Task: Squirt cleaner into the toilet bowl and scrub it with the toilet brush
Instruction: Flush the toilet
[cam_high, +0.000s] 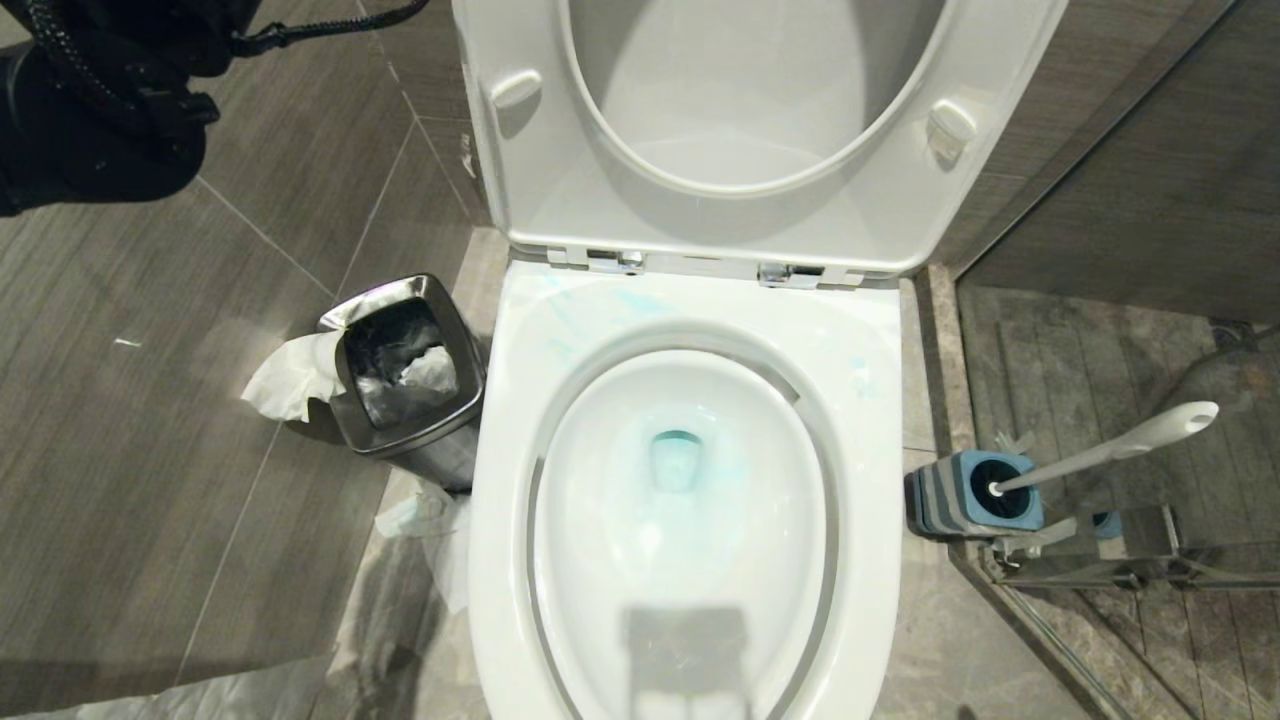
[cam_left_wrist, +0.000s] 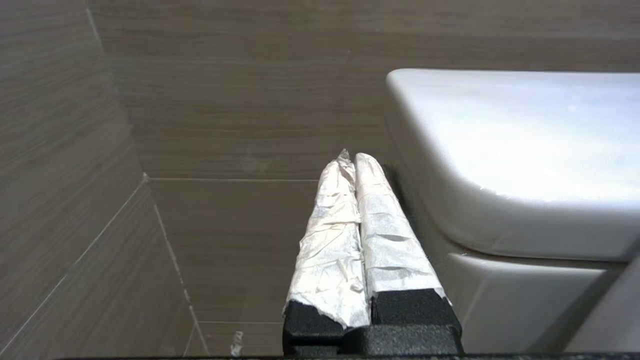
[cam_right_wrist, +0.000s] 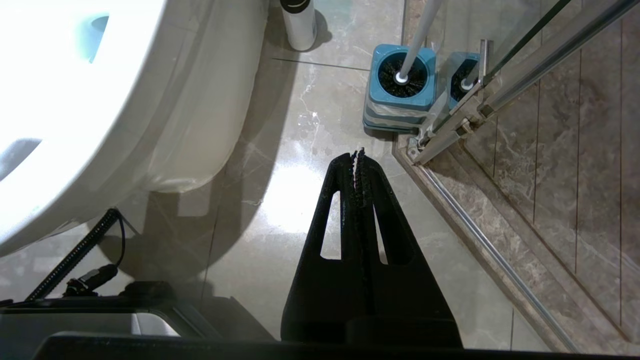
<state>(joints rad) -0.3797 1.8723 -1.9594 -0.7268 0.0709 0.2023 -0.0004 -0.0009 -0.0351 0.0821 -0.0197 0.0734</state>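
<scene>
Two end effectors, both pinched shut and both holding nothing right now, so that's where I'm at.

Head view first: the toilet bowl (cam_high: 690, 500) sits dead centre with seat and lid flipped up, and there's blue-tinted cleaner in the water and faint blue streaks on the rim, so I'd guess the squirting part is done. The toilet brush (cam_high: 1110, 448) is on the floor to my right of the bowl, bristle head sunk in its blue-and-grey holder (cam_high: 965, 495), white handle leaning up and away from the toilet. On my left is a steel bin (cam_high: 405, 375) with crumpled tissue (cam_high: 290, 378) hanging over the side. My left arm is just a dark lump in the upper left corner.

Left wrist view: my left end effector (cam_left_wrist: 350, 160), fingers wrapped in white tape and pressed together, points at the tiled wall just beside the raised lid. Nowhere near the job.

Right wrist view: my right end effector (cam_right_wrist: 358, 155) hangs closed over the floor, near the holder but not touching it.

Handling guess: the brush looks light and stiff, smooth plastic, probably slippery. I'd grab the handle up high, well clear of the holder, and lift along its lean so the holder doesn't come too.

Room is tight: a glass shower partition and its metal frame (cam_right_wrist: 450, 130) sit right against the holder. Open floor is only between that and the bowl.
</scene>
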